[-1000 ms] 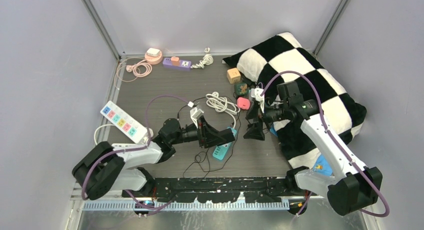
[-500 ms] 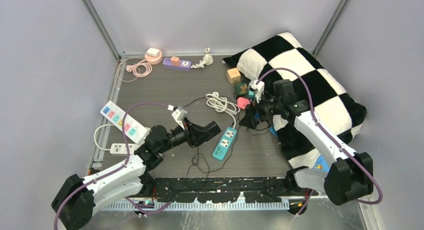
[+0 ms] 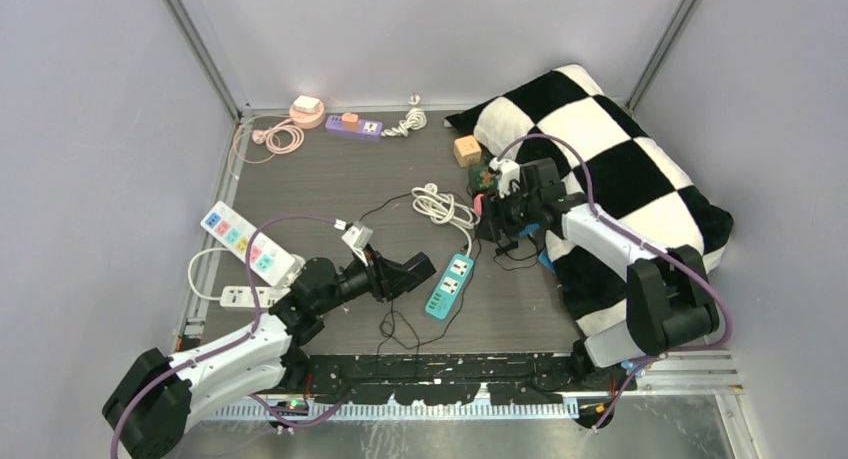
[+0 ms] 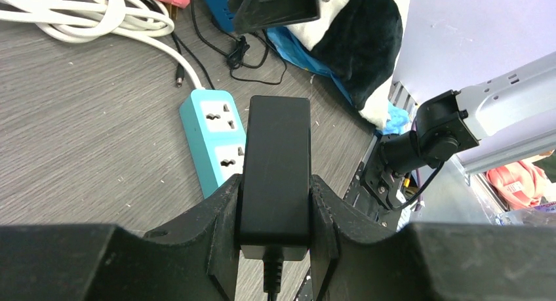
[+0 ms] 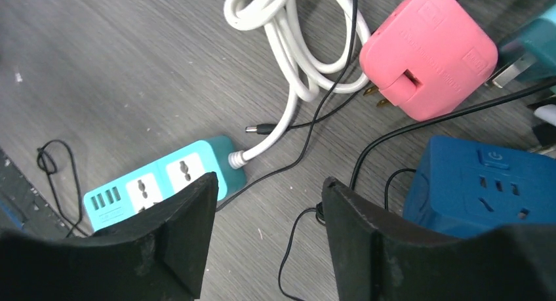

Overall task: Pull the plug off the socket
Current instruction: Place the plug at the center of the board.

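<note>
black adapter plug: plain rectangular block, unplugged, clamped lengthwise in left gripper, nose toward strip. teal power strip: flat on table just beside plug, lying diagonal, both outlets empty (USB ports at end opposite its white cable).

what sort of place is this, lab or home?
Probably a lab robot cell: blank grey walls and metal corner posts box in the table, with staged props like the teal power strip and checkered pillow.
</note>
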`<state>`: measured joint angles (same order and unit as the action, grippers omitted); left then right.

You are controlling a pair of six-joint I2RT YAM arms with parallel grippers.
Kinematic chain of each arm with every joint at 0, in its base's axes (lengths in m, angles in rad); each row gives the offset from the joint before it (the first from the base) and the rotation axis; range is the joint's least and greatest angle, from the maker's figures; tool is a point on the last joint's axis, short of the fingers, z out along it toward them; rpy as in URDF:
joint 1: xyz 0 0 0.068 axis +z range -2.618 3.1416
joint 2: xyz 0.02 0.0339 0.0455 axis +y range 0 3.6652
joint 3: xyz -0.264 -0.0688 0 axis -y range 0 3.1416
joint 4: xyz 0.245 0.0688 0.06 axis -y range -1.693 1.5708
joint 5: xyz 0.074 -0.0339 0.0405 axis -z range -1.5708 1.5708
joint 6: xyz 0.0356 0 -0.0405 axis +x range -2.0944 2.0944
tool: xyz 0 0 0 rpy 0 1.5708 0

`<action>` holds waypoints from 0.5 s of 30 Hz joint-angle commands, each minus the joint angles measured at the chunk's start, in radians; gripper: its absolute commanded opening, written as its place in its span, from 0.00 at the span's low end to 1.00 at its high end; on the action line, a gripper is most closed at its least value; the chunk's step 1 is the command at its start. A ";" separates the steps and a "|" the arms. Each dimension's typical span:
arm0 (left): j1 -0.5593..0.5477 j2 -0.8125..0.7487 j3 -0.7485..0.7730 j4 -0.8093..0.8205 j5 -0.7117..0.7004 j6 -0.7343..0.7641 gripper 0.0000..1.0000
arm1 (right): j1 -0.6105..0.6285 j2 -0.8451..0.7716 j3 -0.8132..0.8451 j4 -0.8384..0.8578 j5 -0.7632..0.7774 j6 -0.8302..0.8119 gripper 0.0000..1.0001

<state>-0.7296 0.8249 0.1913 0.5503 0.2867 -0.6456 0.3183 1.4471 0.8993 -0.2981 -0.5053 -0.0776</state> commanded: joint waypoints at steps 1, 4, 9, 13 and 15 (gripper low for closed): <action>0.007 -0.014 -0.003 0.092 -0.009 -0.011 0.00 | 0.052 0.049 0.045 0.070 0.153 0.077 0.57; 0.007 -0.019 -0.008 0.093 -0.013 -0.010 0.00 | 0.074 0.082 0.057 0.078 0.196 0.108 0.46; 0.007 -0.014 -0.012 0.100 -0.015 -0.011 0.01 | 0.079 0.147 0.092 0.071 0.230 0.140 0.36; 0.007 -0.007 -0.013 0.107 -0.014 -0.012 0.01 | 0.080 0.202 0.125 0.058 0.228 0.145 0.31; 0.007 -0.006 -0.014 0.109 -0.014 -0.012 0.01 | 0.082 0.222 0.139 0.053 0.228 0.147 0.30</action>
<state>-0.7296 0.8246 0.1764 0.5747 0.2794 -0.6510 0.3973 1.6451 0.9810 -0.2626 -0.3008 0.0463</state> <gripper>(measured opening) 0.372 0.310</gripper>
